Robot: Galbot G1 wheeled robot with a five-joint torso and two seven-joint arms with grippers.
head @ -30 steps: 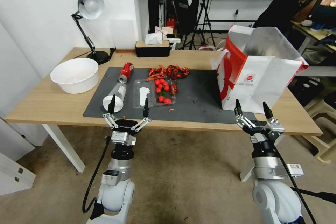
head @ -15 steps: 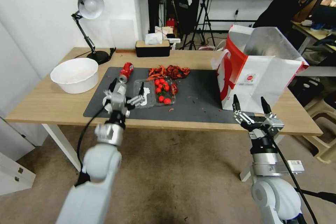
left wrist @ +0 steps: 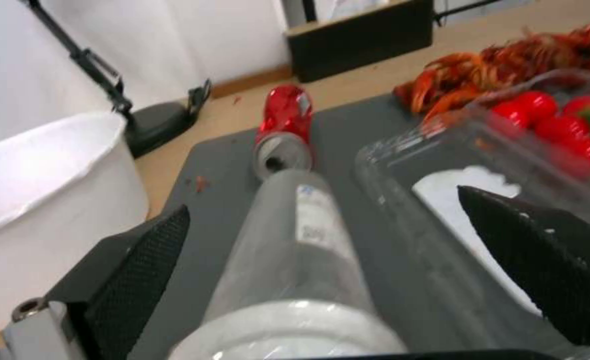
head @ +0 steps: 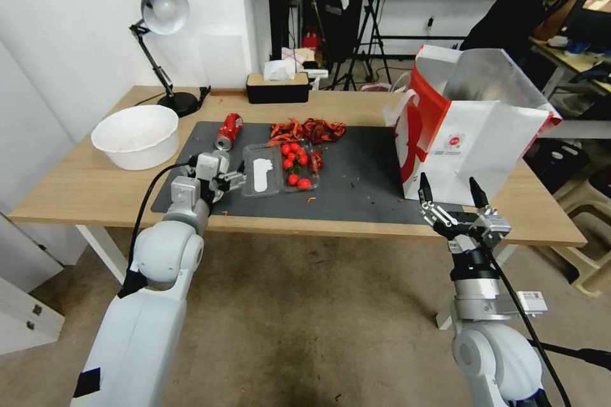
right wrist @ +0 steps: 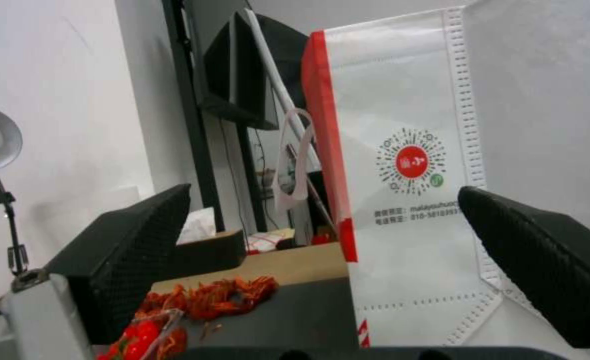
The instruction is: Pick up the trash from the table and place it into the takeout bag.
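The left gripper's [left wrist: 322, 260] fingers [left wrist: 142, 265] stand apart on either side of the clear bottle [left wrist: 295, 250], which lies on the dark mat [head: 356, 184] with its white cap toward the wrist; whether the pads touch it is hard to tell. Just beyond lies the crushed red can [left wrist: 283, 125]. A clear tray [head: 262, 178] of tomatoes [head: 294, 162] crowds one finger, and the white bowl [head: 135, 135] sits near the other. The right gripper [head: 449, 194], fingers spread and holding nothing, hovers at the table's [head: 76, 191] front edge before the takeout bag [head: 474, 140], which stands upright at the mat's right end.
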